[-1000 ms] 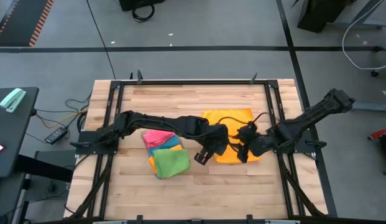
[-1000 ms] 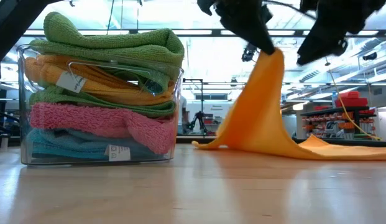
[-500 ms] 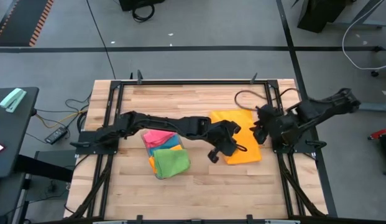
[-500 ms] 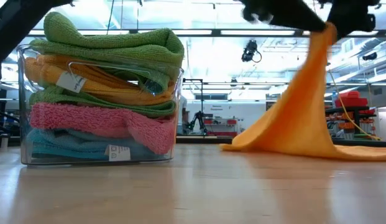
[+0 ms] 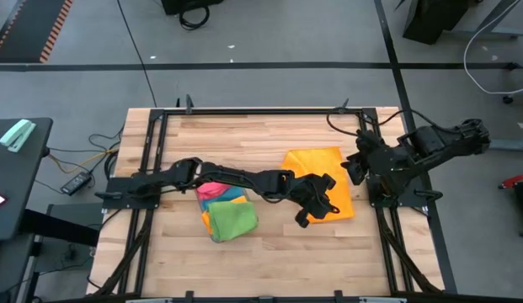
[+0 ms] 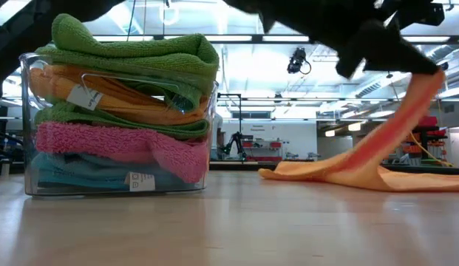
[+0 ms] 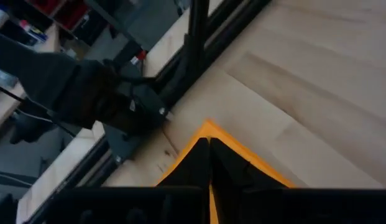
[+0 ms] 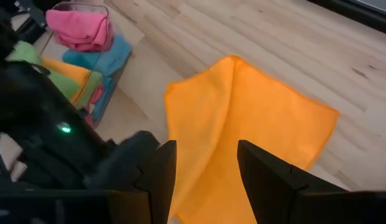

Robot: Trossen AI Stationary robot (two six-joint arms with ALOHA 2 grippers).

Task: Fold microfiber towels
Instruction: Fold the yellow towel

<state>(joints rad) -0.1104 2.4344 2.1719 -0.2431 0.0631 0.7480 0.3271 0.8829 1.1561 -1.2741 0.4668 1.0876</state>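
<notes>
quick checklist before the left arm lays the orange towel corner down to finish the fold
1. Left gripper shut on a corner of the orange microfiber towel: ok.
2. Right gripper open, off the towel, back at the table's right edge: ok.
3. Rest of the towel flat on the wooden table: ok.
4. Clear plastic tray of folded towels apart from the orange towel: ok.
5. Edges will line up: cannot tell.
</notes>
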